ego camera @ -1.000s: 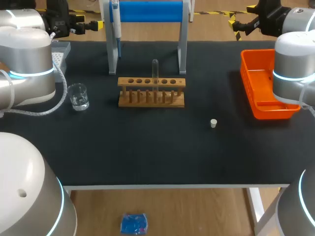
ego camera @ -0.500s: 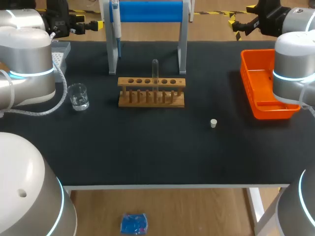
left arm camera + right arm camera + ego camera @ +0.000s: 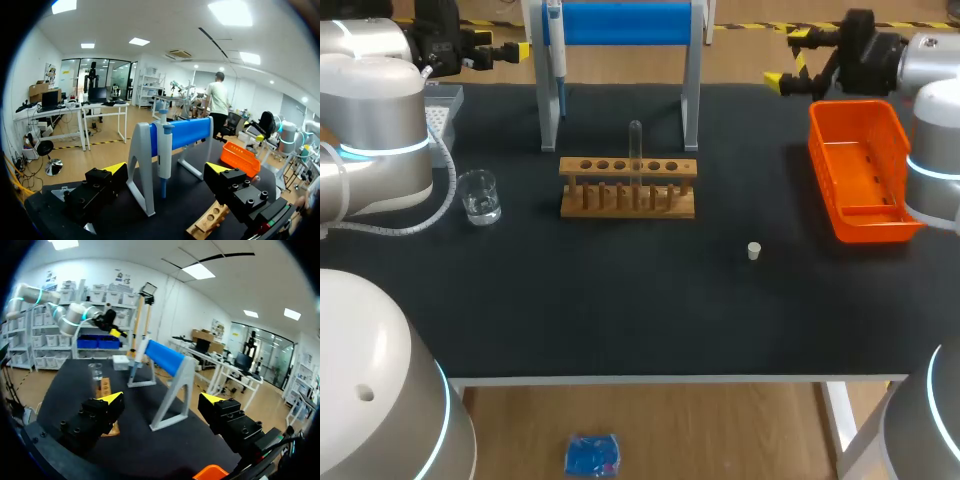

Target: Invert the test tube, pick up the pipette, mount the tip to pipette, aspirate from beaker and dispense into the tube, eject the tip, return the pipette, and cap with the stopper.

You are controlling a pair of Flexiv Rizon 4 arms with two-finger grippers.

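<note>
Black table carries test tube, well apart from right gripper.

A test tube in rack, beaker left, stopper front-right, pipette on stand behind.
</note>
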